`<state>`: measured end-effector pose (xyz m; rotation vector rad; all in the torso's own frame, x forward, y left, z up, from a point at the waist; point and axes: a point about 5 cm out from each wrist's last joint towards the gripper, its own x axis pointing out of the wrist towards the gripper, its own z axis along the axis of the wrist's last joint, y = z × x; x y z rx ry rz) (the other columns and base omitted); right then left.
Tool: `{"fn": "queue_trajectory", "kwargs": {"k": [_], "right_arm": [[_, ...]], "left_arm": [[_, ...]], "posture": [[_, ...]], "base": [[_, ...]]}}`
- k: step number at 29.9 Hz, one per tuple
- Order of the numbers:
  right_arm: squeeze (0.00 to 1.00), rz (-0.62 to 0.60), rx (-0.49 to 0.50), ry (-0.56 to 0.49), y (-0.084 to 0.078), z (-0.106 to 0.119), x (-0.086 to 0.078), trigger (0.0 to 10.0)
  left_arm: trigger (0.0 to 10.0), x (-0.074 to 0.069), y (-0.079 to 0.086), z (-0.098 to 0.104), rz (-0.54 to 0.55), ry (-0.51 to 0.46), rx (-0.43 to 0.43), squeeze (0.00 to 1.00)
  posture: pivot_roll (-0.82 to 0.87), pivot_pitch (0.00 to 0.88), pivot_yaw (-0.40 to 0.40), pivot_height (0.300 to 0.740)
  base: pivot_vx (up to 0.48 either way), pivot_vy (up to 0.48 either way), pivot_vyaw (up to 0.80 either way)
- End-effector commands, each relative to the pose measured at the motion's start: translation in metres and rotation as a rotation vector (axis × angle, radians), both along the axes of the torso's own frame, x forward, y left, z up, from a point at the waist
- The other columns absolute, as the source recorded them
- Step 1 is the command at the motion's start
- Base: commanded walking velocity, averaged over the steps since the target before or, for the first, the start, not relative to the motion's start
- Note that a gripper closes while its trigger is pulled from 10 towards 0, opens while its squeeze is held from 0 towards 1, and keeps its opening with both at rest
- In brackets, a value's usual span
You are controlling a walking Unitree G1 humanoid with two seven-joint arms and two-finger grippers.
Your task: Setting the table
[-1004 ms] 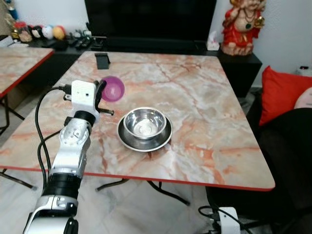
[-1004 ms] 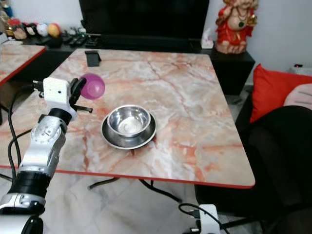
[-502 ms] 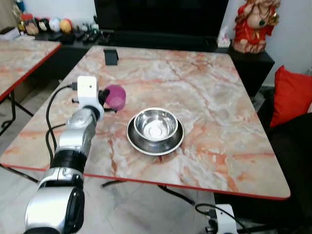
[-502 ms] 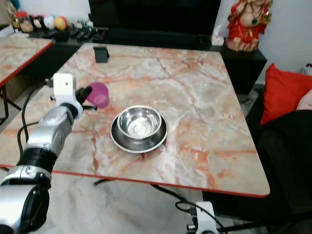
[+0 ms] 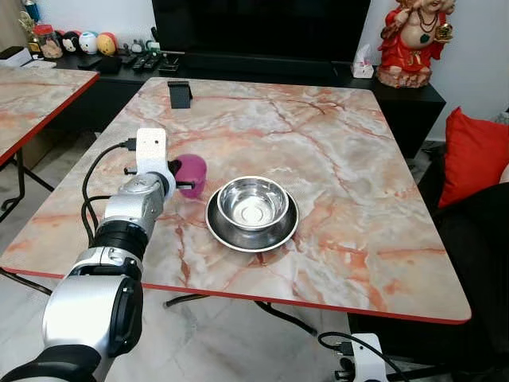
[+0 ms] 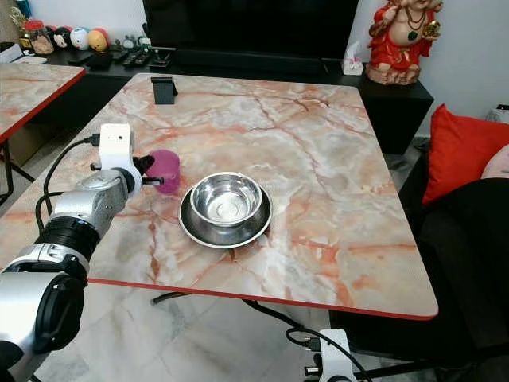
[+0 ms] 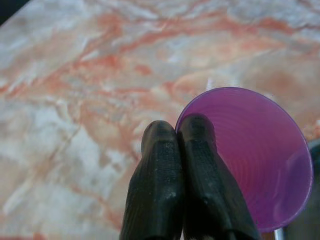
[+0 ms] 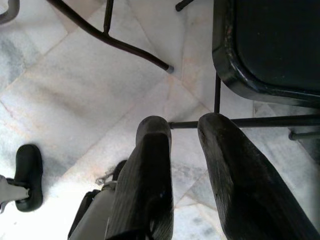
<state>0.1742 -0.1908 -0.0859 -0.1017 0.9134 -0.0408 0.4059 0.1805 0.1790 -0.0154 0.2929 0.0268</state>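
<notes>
Marble worktop (image 5: 342, 159) carries a steel bowl (image 5: 253, 202) nested in a steel plate (image 5: 253, 231), the bowl holding nothing visible. Just left of the plate, the left claw (image 7: 177, 131) is clamped on the rim of a purple cup (image 5: 191, 174). Right claw (image 8: 185, 131) hangs below by the floor, fingers slightly apart.

My head cameras look forward and down from beyond the surface's (image 5: 334, 143) near edge, both taking in almost its whole top. My left wrist camera sits close above that top near its left edge, looking along my fingers (image 7: 180, 175). My right wrist camera faces down at the floor (image 8: 75, 95) along my fingers (image 8: 150, 165).
</notes>
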Motion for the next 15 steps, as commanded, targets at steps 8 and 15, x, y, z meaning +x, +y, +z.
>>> {"fn": "queue_trajectory", "kwargs": {"k": [8,15], "right_arm": [[0.0,0.004,-0.004,0.01,-0.0022,-0.0006,-0.0016,10.0],[0.0,0.005,-0.005,0.012,-0.0022,-0.0008,-0.0022,10.0]], "left_arm": [[10.0,0.003,0.0002,0.007,0.028,0.023,-0.051,0.0],[10.0,0.0032,0.0,0.0083,0.035,0.04,-0.105,0.0]], "posture": [[0.05,0.0,-0.049,0.731],[0.05,0.0,-0.048,0.731]], "base": [[0.0,0.0,0.0],[0.0,0.0,0.0]]}}
